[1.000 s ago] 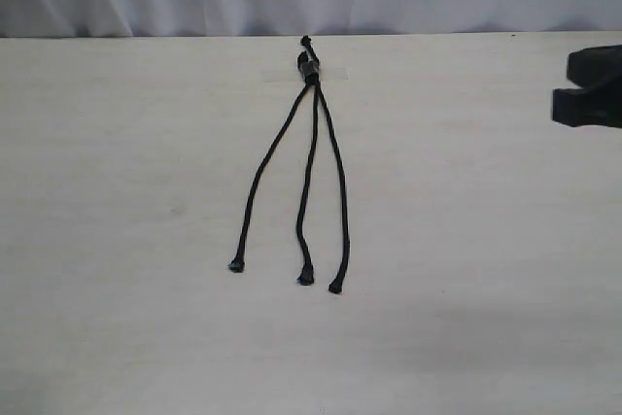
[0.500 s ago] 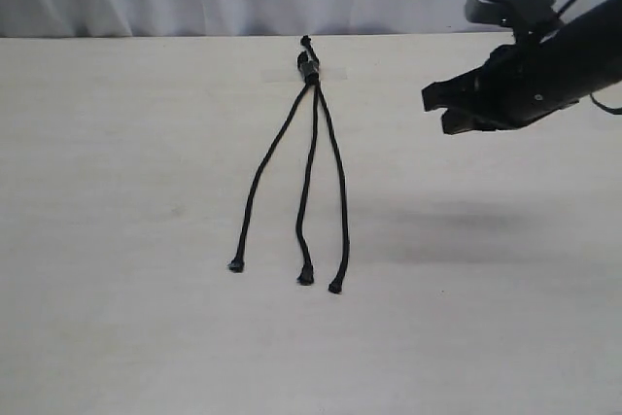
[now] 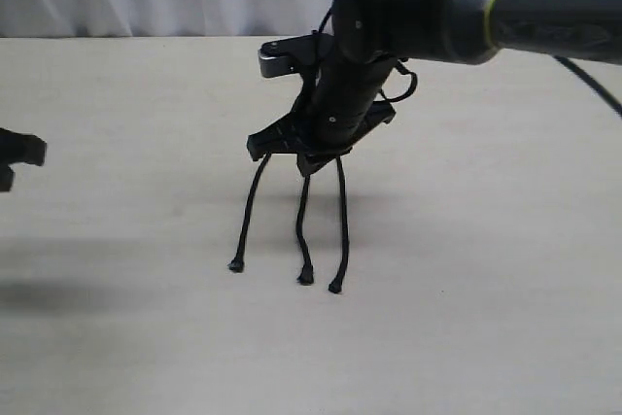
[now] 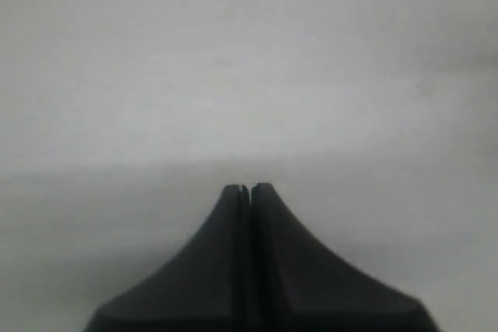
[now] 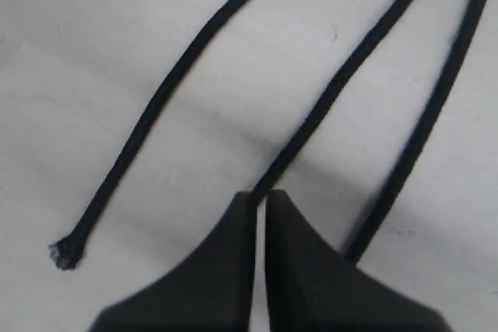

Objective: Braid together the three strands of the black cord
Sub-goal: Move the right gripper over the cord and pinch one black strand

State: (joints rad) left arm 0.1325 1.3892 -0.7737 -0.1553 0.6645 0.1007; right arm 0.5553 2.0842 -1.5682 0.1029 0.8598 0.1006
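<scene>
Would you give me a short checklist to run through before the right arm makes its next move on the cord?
1. Strands uncrossed: ok. The three strands lie apart on the table.
2. Right tool lined up over the middle strand: ok.
3. Right tool open for a grasp: not ok, jaws almost together.
4. Middle strand free of the tool: cannot tell, it disappears behind the tips.
5. Knotted head anchored: cannot tell, the right arm hides it.
6. Left tool near the cord: not ok, it is shut at the exterior view's left edge.
</scene>
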